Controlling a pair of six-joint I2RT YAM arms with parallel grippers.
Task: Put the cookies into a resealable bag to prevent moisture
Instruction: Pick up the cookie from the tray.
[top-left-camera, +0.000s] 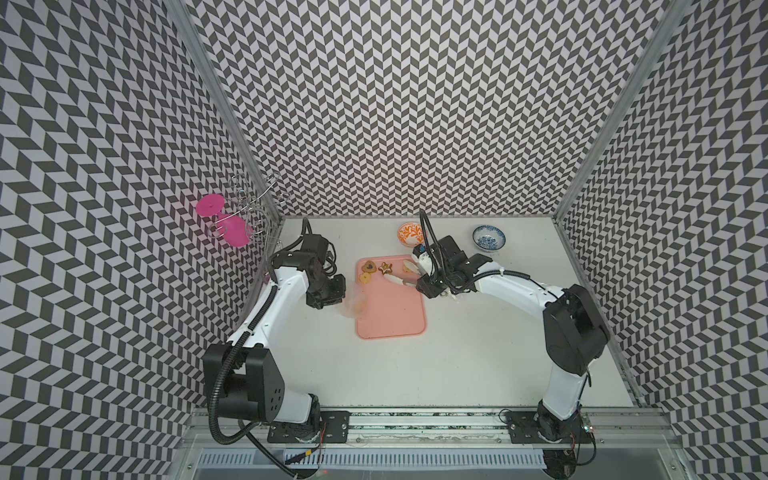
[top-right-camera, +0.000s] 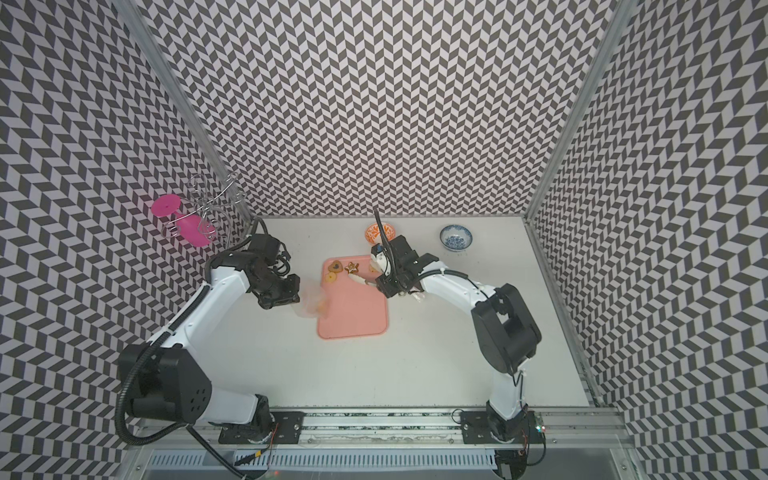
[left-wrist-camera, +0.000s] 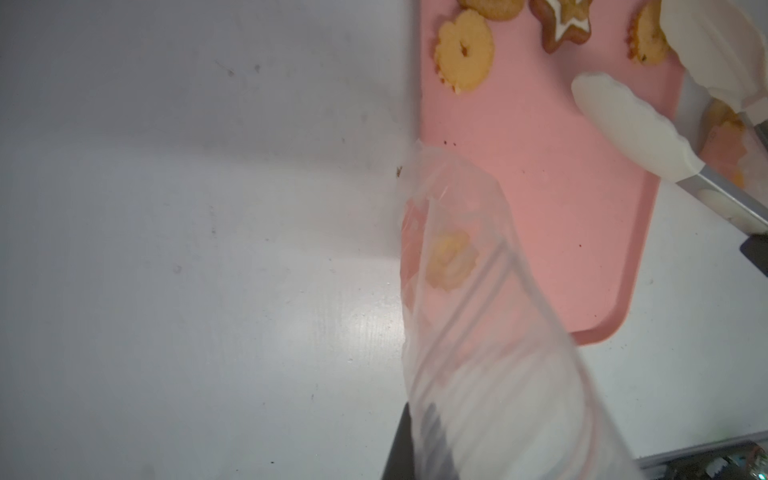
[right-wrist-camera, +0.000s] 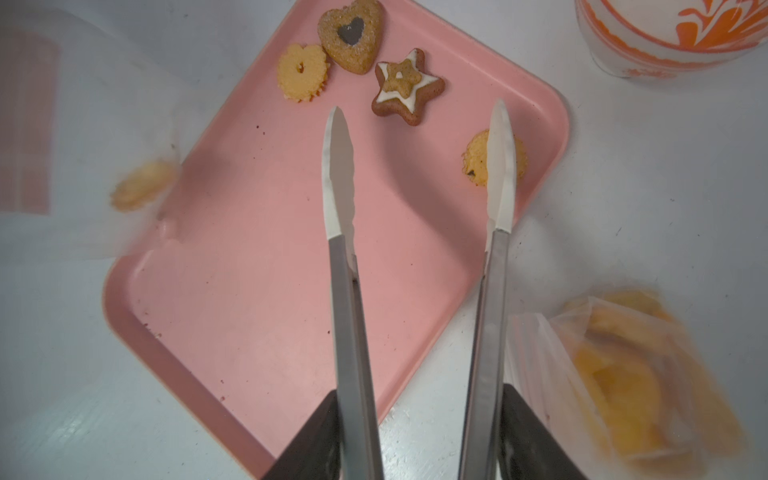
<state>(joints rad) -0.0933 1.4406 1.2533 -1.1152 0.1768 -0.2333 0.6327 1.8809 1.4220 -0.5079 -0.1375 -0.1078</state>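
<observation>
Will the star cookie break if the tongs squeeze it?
Probably fragile: the star cookie has thin points, and crumbs dot the tray, so a hard squeeze may snap it. It lies flat, so it shouldn't roll. The tongs have slick-looking white tips, so it might slip.

Bright even light, soft glare patch on my worktop (left-wrist-camera: 316, 332), bag (left-wrist-camera: 498, 353) beside my left wrist camera blurred

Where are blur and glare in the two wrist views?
Left wrist view: the bag near the lens is blurred; glare on the table. Right wrist view: tongs and tray are sharp; a second bag, with orange contents, is smeared.
</observation>
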